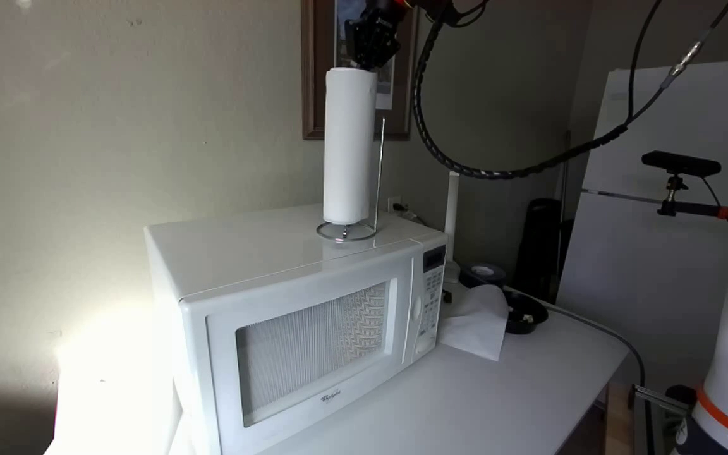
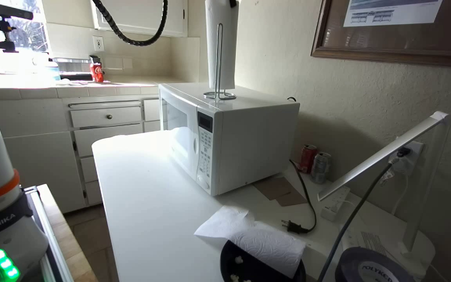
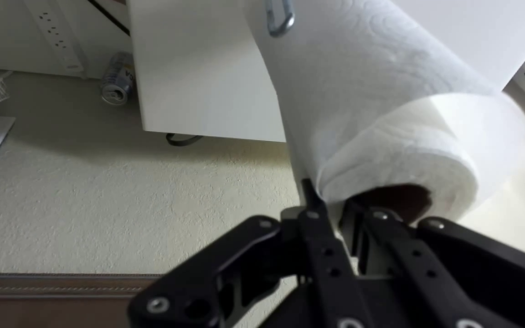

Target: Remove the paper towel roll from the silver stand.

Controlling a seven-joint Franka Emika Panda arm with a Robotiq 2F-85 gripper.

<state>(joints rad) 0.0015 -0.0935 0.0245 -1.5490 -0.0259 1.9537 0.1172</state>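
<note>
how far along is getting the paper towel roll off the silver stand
Done: the gripper looks shut on the upper rim of the paper towel roll. In hand: the lift, it seems, as an exterior view shows a gap between the roll's bottom and the ring base of the silver stand. Left: the roll is over that base, so it likely needs raising farther, then moving clear.

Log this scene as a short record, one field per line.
Support: silver stand, on top of the microwave
Load: paper towel roll, roughly upright, lower end just above the stand's base
Grip: gripper closed on the roll's top rim
Removal: looks unfinished; any part of the stand inside the roll is hidden
Nearby: white paper sheet draped partly over a black bowl
</note>
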